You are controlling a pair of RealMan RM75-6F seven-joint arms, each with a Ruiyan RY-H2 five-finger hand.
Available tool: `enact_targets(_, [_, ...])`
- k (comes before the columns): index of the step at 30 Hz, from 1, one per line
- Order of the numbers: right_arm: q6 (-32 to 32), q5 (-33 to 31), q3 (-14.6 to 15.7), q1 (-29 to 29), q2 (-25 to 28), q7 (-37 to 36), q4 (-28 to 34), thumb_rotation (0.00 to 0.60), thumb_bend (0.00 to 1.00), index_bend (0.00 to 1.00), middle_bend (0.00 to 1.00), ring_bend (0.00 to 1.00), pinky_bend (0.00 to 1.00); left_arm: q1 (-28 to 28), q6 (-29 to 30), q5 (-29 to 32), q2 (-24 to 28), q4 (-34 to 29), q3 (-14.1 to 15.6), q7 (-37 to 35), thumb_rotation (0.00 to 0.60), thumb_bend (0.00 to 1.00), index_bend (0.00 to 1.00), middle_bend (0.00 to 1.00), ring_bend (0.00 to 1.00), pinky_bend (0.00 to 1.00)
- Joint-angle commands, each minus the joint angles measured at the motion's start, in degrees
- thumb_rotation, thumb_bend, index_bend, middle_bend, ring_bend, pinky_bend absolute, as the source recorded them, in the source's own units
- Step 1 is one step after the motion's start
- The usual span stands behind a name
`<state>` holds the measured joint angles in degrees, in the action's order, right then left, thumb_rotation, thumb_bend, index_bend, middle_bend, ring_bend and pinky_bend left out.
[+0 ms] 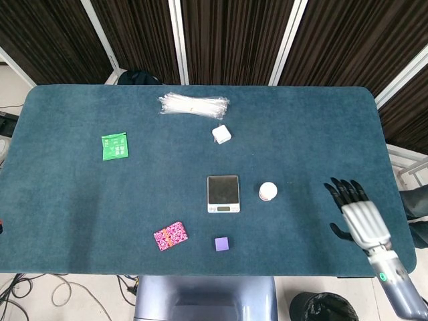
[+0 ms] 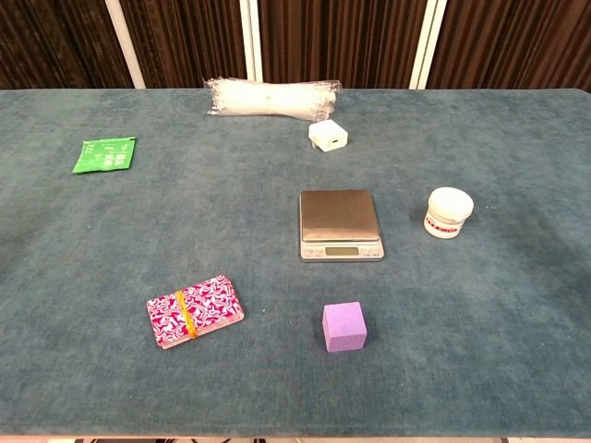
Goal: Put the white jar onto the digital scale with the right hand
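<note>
My right hand (image 1: 356, 215), fingers spread and empty, must reach the small white round jar (image 1: 268, 191) beside the flat silver digital scale (image 1: 223, 192).

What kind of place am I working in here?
Probably a lab test station: a table covered in teal cloth, dark curtain panels behind it, and unrelated props laid out, including a digital scale and white jar.

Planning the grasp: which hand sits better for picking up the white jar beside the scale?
The right hand. It hovers open over the table's right side, the same side as the small white round jar. The left hand shows in neither view.
</note>
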<state>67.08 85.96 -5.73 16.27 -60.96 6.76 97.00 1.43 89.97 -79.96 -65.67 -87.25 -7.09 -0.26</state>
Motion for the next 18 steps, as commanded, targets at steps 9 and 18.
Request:
enact_targets(9, [-23.51,-17.01,-6.53,18.45,-6.35,6.63,-5.03,0.6,0.36,0.0,0.05,0.08,0.0,-0.06,-0.2,0.64,0.1,0.36,-0.24,-0.15,0.6,0.74,0.05,0.0,0.0,0.0])
enact_targets(18, [-25.73,-23.13,-6.05,23.55,-13.86,12.35,-11.57,0.6,0.36,0.0,0.14,0.17,0.0,-0.12,-0.5,1.58,0.26,0.47,-0.6,-0.38,0.6,0.74,0.05,0.0,0.0,0.0])
